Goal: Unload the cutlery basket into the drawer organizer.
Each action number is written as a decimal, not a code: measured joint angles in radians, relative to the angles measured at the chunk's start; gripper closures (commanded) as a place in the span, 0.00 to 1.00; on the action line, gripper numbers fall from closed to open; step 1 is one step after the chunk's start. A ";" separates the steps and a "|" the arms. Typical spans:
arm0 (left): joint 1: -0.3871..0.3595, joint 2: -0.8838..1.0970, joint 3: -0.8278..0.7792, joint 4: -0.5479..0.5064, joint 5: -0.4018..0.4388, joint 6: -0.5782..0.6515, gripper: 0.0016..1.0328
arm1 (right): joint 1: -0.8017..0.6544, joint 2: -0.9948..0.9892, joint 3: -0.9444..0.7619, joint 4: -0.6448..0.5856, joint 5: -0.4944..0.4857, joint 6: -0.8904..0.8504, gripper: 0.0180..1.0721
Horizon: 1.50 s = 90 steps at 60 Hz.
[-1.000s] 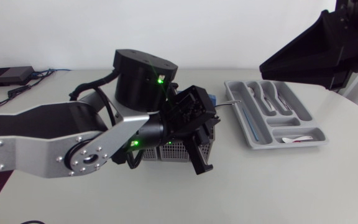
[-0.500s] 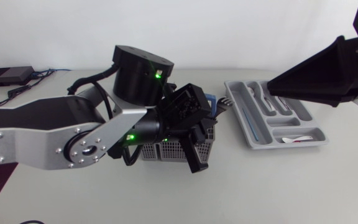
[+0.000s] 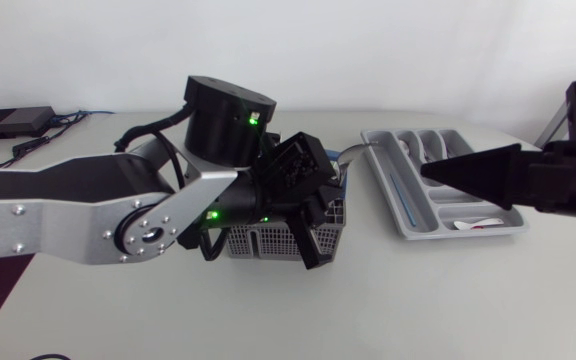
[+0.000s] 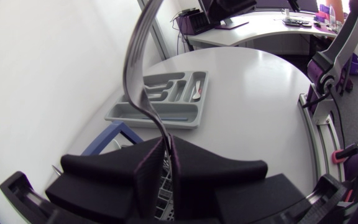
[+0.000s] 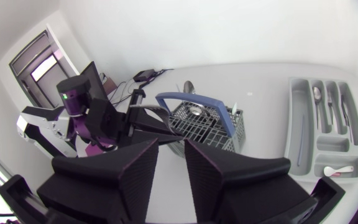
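Cutlery basket (image 3: 268,243): centre of the head view, on the counter (image 3: 438,300). Grey mesh with a blue handle (image 5: 194,98). Largely covered by the left arm.
Left pincer (image 4: 166,144): above the basket, clamped tight on a metal utensil (image 4: 143,59) at its thin part.
Metal utensil: curves up and ahead of the fingers, broader at the far end. In the head view its free end pokes out just right of the basket's upper corner, toward the organizer.
Drawer organizer (image 3: 412,212): right of centre, grey, near the basket but not touching it.
Organizer contents: metal utensils (image 3: 430,150) in the upper slots, a white spoon (image 5: 337,170) in the lower cross slot, and a thin blue item in the long left slot.
Right pincer (image 5: 171,144): arm comes in from the right edge, tip over the organizer's middle. Narrow gap between the fingers, nothing in it.
Black box (image 3: 13,122): upper left of the head view, cables attached.
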 measured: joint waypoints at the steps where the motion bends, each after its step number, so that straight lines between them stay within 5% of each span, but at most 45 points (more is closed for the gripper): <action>1: 0.001 0.001 0.000 0.000 0.000 0.000 0.80 | 0.000 -0.002 -0.011 0.009 0.004 -0.001 0.63; 21: 0.005 0.019 0.000 0.019 0.000 -0.016 0.80 | 0.401 -0.046 -0.143 0.246 0.458 -0.010 0.61; 73: 0.018 0.029 0.000 0.034 0.004 -0.048 0.81 | 0.479 0.236 -0.152 0.533 0.615 -0.023 0.62; 90: 0.031 0.031 0.000 0.034 0.004 -0.048 0.81 | 0.480 0.261 -0.179 0.628 0.633 -0.034 0.95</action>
